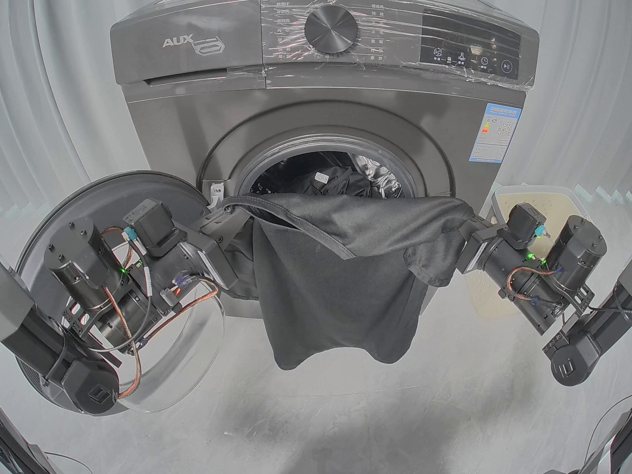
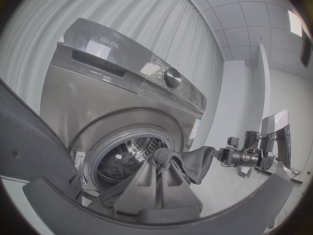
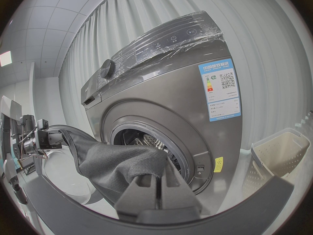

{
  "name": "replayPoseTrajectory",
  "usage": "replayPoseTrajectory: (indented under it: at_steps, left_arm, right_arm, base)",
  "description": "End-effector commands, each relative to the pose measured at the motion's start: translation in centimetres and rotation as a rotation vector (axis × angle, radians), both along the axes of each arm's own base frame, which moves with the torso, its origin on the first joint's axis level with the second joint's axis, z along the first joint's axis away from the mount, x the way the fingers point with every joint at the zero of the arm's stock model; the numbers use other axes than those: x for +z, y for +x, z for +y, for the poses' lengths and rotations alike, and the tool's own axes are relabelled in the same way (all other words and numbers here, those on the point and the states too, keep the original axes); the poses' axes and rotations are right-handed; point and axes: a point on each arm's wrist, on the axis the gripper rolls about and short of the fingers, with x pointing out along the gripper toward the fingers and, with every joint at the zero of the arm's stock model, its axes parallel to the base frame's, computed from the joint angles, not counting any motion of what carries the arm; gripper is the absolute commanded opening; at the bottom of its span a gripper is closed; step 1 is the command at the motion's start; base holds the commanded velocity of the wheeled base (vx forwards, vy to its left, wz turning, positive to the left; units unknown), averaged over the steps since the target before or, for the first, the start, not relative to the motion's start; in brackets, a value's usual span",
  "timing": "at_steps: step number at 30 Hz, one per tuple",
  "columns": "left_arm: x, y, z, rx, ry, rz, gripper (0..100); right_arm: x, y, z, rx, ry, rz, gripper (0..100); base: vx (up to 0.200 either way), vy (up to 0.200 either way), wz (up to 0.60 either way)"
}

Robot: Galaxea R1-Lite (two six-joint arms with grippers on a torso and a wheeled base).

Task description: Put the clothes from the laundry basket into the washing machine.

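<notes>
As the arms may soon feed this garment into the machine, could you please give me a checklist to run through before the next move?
1. Door swung open: ok.
2. Left hand shut on the black garment: ok.
3. Right hand shut on the garment's other end: ok.
4. Garment raised level with the drum: not ok, most of it hangs below the opening.
5. Room left in the drum: cannot tell, dark clothes already lie inside.
6. Basket emptied: ok, no clothes show in it.
</notes>
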Motion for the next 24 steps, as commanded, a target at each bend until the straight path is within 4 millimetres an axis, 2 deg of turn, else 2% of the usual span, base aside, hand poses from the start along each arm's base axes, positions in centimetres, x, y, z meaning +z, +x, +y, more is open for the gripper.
replayPoseTrajectory:
  at_steps: [1, 8, 12, 17, 20, 24]
  left_arm:
    - [0.1, 0.1, 0.0, 0.002, -0.004, -0.004, 0]
    - [-0.1, -0.1, -0.1, -0.004, 0.003, 0.006, 0]
    - [-0.9, -0.4, -0.8, -0.016, 0.025, 0.024, 0]
    - [-1.4, -0.8, -2.2, -0.062, 0.039, 0.040, 0]
    - [-1.8, -0.6, -2.6, -0.054, 0.044, 0.055, 0]
    - [-1.3, -0.2, -3.0, -0.001, 0.021, 0.047, 0]
  right_arm:
    - [0.1, -0.1, 0.0, 0.002, 0.001, -0.001, 0]
    - [-0.2, -0.2, 0.2, 0.005, -0.002, 0.007, 0]
    - [-0.5, -0.5, 0.6, 0.021, -0.009, 0.023, 0]
    - [-1.7, -2.5, 2.3, 0.102, -0.040, 0.072, 0]
    - [-1.9, -2.9, 2.6, 0.112, -0.040, 0.081, 0]
    - [-2.2, -3.1, 2.8, 0.117, -0.041, 0.094, 0]
  base:
    - [0.000, 0.000, 0.00]
    - [0.000, 0.000, 0.00]
    - [0.000, 0.000, 0.00]
    - [0.000, 0.000, 0.00]
    - [0.000, 0.000, 0.00]
    - [0.000, 0.000, 0.00]
